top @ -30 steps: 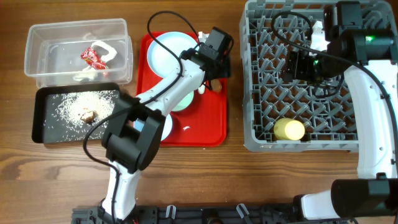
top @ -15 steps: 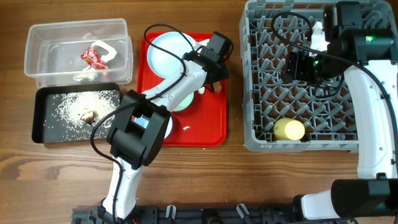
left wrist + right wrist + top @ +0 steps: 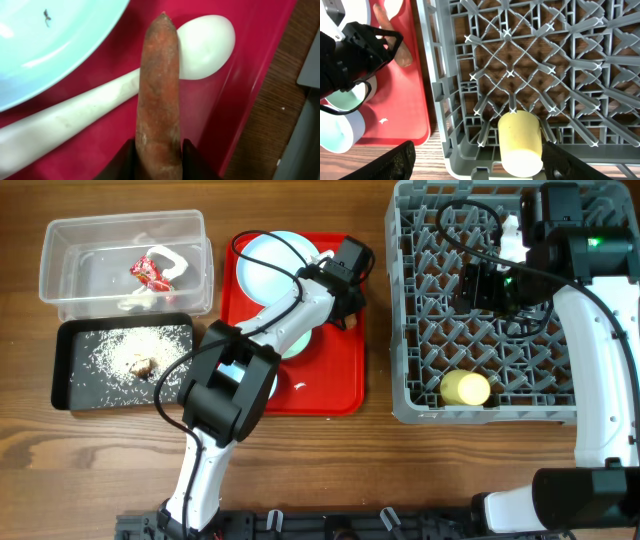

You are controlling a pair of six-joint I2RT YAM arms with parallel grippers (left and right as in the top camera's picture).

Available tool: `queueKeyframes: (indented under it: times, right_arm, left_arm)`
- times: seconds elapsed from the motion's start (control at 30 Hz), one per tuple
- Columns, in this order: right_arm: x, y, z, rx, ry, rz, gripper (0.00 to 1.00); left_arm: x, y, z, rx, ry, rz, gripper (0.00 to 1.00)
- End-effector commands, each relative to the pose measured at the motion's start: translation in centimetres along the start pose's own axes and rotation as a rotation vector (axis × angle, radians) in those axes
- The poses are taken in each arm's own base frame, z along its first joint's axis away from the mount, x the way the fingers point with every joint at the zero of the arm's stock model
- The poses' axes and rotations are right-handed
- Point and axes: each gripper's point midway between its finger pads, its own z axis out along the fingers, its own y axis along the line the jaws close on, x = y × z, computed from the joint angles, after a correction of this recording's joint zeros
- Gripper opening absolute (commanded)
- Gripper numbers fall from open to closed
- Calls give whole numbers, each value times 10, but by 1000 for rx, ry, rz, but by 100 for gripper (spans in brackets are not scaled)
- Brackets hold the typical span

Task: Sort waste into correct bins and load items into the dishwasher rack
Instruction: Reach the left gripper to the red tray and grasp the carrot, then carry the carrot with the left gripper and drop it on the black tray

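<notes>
On the wooden table point(image 3: 300, 470), a grey rack point(image 3: 410, 395) stands right of a red tray point(image 3: 340, 370); the right gripper point(image 3: 480, 150) hangs over the rack, jaws spread wide and empty, above 1 yellow cup point(image 3: 520, 140). On the tray, the left gripper point(image 3: 159, 152) is clenched on the middle of the carrot stick point(image 3: 159, 85), which lies across a white spoon point(image 3: 205, 45).

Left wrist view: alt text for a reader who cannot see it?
The end effector grips the middle of a carrot stick lying across a white spoon on a red tray. A pale blue plate fills the upper left.
</notes>
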Motion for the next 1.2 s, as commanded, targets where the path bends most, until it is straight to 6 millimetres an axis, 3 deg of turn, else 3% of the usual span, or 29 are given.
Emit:
queueKeyframes:
  times: [0.0,0.17,0.3,0.43,0.53,0.73,0.93,1.17]
  right_arm:
    - [-2,4,-2,-17,-4,-18,82]
    - [-2,4,-2,-17,-4,-18,82]
    - [-2,4,-2,-18,-4,-18,82]
    - [-2,4,-2,-18,-5,-17,82]
    - [-2,5,-2,-18,-5,-18,82]
    - [-3,5,-2,-19,-8,-18,82]
    - [-3,5,-2,-19,-7,-17,82]
    - [-4,5,-2,-19,-11,-15,82]
  left_arm:
    - [2,3,6,-9,13,0,12]
    - [-2,2,0,-4,8,4,9]
    - [-17,-9,-24,42,-32,70,11]
    - [-29,-22,-63,86,-74,186,13]
    - [-38,-26,-103,114,-112,218,15]
    - [-70,-11,-171,141,-204,163,13]
    - [-109,52,-222,86,-254,25,10]
    - [-142,187,-243,-116,-219,-348,5]
